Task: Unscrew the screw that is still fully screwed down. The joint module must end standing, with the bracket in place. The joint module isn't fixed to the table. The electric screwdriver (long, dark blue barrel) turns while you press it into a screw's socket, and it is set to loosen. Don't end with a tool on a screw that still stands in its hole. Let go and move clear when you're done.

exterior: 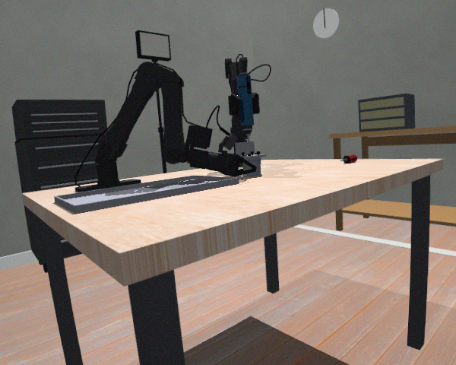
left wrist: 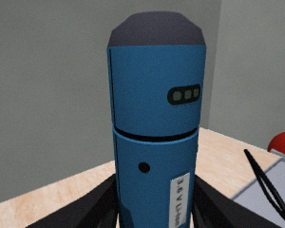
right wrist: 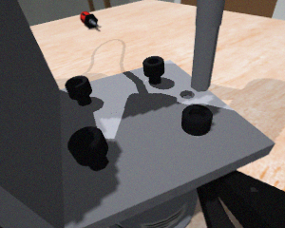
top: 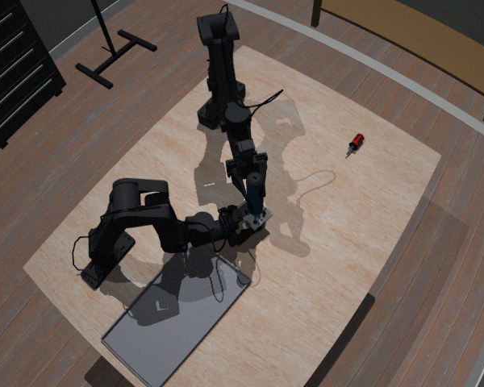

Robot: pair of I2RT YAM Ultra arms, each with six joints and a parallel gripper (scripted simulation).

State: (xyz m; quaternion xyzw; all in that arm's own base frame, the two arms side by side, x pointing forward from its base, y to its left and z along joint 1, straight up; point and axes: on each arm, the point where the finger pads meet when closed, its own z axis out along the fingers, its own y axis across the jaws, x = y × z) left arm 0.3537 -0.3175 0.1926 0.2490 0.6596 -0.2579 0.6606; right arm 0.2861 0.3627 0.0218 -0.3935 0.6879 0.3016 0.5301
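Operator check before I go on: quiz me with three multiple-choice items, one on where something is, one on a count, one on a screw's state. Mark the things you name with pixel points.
1. Where is the red screwdriver (top: 357,140) (exterior: 351,158) (right wrist: 86,19)?
A) in the tray
B) on the wooden table top (top: 338,258) (exterior: 228,204) (right wrist: 52,38), outside the tray (top: 192,316) (exterior: 141,200)
C) on the bracket

2. How many black screws show in the right wrist view?
A) two
B) three
C) four

3. The screw nearest the electric screwdriver's shank (right wrist: 208,47) is:
A) seated, no neck showing
B) raised, neck showing
C) lying on its side

Answers:
1 B: the top view shows it well apart from the tray.
2 C: four separate heads show above the bracket plate (right wrist: 152,128).
3 A: its head (right wrist: 197,120) sits low on the plate; the other three stand on visible necks.
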